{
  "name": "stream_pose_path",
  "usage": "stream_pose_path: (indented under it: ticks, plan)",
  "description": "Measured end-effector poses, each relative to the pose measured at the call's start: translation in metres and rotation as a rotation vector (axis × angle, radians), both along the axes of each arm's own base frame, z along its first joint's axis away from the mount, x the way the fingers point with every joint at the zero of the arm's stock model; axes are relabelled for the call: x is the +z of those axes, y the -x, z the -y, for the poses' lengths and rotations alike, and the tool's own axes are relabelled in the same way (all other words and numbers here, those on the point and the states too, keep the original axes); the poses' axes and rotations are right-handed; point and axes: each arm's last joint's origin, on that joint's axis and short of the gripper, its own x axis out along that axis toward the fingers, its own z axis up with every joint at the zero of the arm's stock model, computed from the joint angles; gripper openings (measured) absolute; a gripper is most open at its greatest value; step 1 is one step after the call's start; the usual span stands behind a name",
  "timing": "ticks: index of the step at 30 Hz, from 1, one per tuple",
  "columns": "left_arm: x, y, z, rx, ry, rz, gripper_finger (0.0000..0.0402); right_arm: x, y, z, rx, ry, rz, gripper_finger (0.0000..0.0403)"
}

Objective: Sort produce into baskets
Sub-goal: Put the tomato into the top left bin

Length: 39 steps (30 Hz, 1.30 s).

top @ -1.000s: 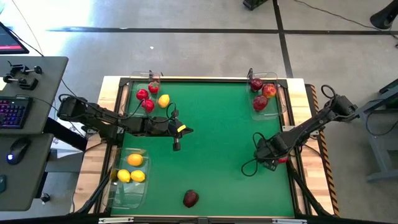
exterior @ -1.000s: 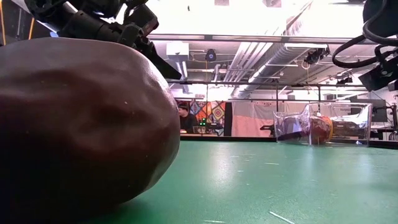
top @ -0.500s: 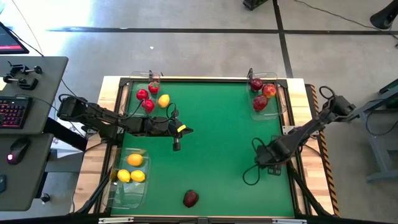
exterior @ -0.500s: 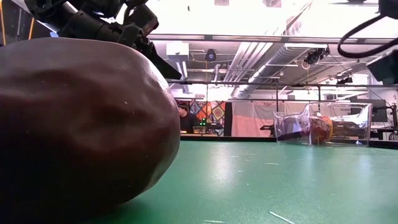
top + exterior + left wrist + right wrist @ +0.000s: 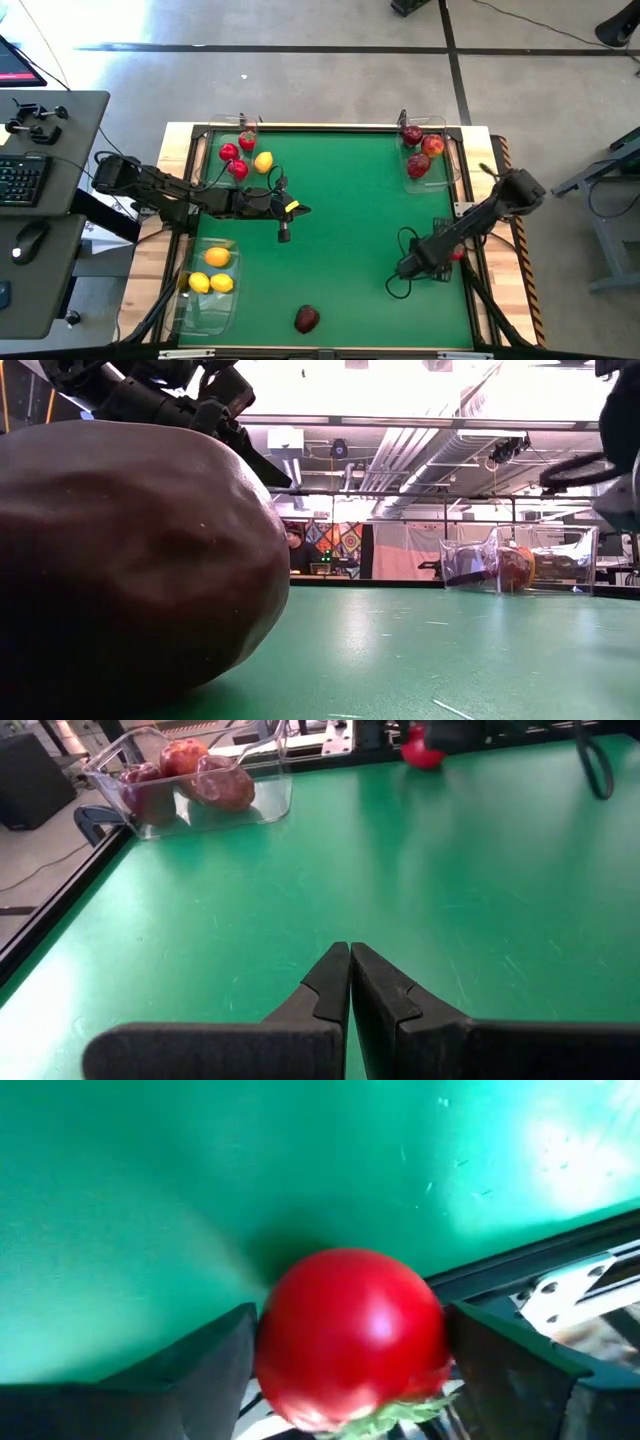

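While the left gripper (image 5: 284, 236) hangs over the middle-left of the green table (image 5: 350, 220) with its fingers (image 5: 330, 990) pressed together on nothing, the right gripper (image 5: 452, 254) works low at the table's right edge. Its own wrist view shows a small bright red fruit (image 5: 350, 1335) sitting between the two spread fingers (image 5: 215, 1360) — the fruit rests on the green surface close to the black border rail, with a bit of green leaf showing under it. Whether the fingers actually press on the fruit cannot be told; on one side a gap shows.

Three clear baskets stand at the table's margins. The far-left basket (image 5: 222, 135) has small red fruits (image 5: 229, 152) in and about it, with one lemon (image 5: 263, 161) lying just beside them on the green. The far-right basket (image 5: 440, 128) holds the larger apples (image 5: 419, 165) (also seen from the left wrist view, piled together). The near-left basket (image 5: 208, 310) holds three yellow-orange lemons (image 5: 217, 257).

One dark red apple (image 5: 307, 319) lies alone near the front edge of the table — it fills much of the low view, well apart from both grippers.
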Motion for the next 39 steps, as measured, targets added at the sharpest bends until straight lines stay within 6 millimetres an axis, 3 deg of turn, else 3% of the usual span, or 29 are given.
stream_pose_path:
  ticks: [7,18,26,39]
  plan:
    - [0.0,0.0,0.0,0.0,0.0,0.0,0.0,-0.016,-0.003,-0.002,0.099,-0.023,-0.106,0.0328]
    - [0.0,0.0,0.0,0.0,0.0,0.0,0.0,-0.023,-0.003,-0.003,0.154,-0.06,-0.149,0.0328]
    - [0.0,0.0,0.0,0.0,0.0,0.0,0.0,-0.02,-0.005,-0.004,0.153,-0.058,-0.152,0.0303]
    - [0.0,0.0,0.0,0.0,0.0,0.0,0.0,0.001,-0.031,-0.013,0.13,-0.016,-0.014,0.0285]
